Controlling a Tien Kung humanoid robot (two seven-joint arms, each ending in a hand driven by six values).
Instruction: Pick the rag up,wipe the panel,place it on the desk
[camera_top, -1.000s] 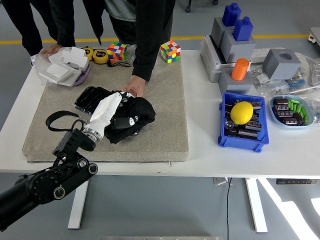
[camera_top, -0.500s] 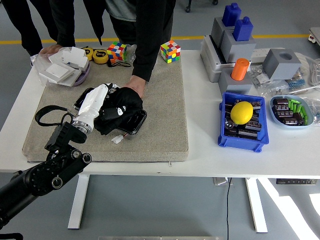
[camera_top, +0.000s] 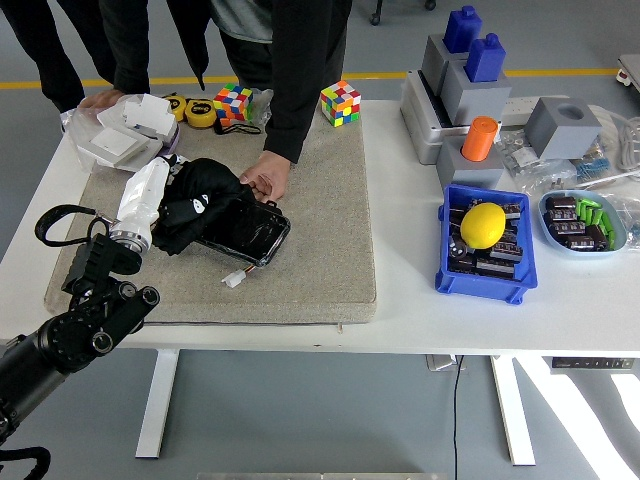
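Observation:
A black rag (camera_top: 200, 203) lies bunched over the left part of a glossy black panel (camera_top: 250, 237) on the grey mat (camera_top: 320, 230). My left hand (camera_top: 160, 205), white with a black arm behind it, is curled into the rag's left side and holds it. A person at the far side presses a hand (camera_top: 264, 181) on the panel's far right corner. A small white connector (camera_top: 234, 279) on a thin wire lies just in front of the panel. My right hand does not show.
At the mat's far edge sit a white box (camera_top: 125, 137), tape measures (camera_top: 203, 111) and two colour cubes (camera_top: 341, 102). To the right are a blue bin (camera_top: 485, 250) with a yellow lemon (camera_top: 483, 224), grey and blue blocks (camera_top: 470, 70), and an oval dish (camera_top: 582, 222).
My left hand has dragged the rag leftward and away across the panel, uncovering the panel's right half and the white connector. The person's hand has stayed on the panel's corner.

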